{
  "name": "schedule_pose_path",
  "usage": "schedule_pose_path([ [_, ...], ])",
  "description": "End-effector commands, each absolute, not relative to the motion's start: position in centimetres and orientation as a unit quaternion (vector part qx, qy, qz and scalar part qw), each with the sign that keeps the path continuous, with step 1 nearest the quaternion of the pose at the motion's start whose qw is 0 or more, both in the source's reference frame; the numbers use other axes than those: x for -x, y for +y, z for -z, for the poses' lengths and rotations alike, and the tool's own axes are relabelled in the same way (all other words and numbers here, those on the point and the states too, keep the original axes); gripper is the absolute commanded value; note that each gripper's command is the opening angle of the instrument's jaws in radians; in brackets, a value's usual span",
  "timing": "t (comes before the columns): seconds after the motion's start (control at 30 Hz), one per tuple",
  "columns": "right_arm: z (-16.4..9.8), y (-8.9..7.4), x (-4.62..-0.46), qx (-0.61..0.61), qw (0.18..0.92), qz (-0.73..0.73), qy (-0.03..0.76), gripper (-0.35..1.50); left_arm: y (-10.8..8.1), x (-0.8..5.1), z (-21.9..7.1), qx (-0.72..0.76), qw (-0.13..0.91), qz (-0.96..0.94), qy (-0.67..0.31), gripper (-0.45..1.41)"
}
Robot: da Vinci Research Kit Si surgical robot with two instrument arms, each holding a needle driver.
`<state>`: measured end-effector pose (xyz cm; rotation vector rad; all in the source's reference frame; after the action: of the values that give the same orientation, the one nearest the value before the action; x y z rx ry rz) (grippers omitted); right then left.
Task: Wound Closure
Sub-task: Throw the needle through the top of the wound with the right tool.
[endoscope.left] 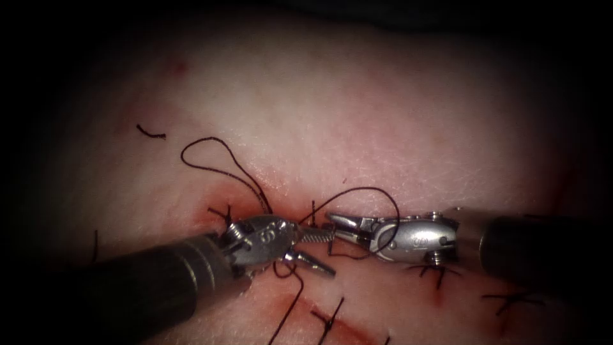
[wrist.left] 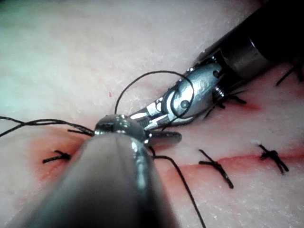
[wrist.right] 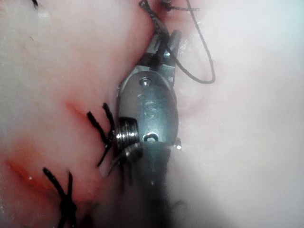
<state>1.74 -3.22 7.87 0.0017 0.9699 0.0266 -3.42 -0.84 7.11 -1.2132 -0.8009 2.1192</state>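
Dark thread (endoscope.left: 211,144), pale pink tissue (endoscope.left: 383,115) w/ red fluid (endoscope.left: 300,306), silver grippers.

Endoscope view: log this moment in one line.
left tool: open, holds nothing | right tool: thread looped over it

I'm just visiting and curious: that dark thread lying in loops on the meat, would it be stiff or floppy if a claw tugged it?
Probably floppy: the thread lies in loose curls on the tissue and drapes over the right claw. It looks very light, so a nudge would likely shift it. The short cut end of thread keeps a slight curve, hinting at a little springiness.
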Motion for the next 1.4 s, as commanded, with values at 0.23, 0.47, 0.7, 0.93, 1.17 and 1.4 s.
schedule_pose_path([
  [0.23,-7.4,-2.7,-1.78,0.012,0.854,-0.067,0.515,-0.35,-0.9,3.47,-7.2,0.447,0.276,-0.798,-0.297,0.29],
  [0.47,-7.3,-2.5,-1.83,0.017,0.844,-0.084,0.529,-0.35,-0.9,3.51,-7.0,0.449,0.265,-0.804,-0.287,0.27],
  [0.7,-7.2,-2.5,-1.87,0.013,0.838,-0.087,0.539,-0.35,-0.9,3.69,-7.1,0.449,0.268,-0.803,-0.287,0.27],
  [0.93,-6.9,-2.3,-1.87,0.027,0.826,-0.086,0.557,-0.35,-0.8,3.83,-7.2,0.452,0.269,-0.8,-0.288,0.26],
  [1.17,-6.7,-2.0,-1.87,0.039,0.819,-0.086,0.566,-0.35,-0.9,3.7,-7.4,0.446,0.258,-0.808,-0.285,0.26],
  [1.4,-6.6,-1.7,-1.93,0.035,0.812,-0.097,0.574,-0.35,-1.1,3.73,-7.5,0.442,0.255,-0.809,-0.293,0.26],
])
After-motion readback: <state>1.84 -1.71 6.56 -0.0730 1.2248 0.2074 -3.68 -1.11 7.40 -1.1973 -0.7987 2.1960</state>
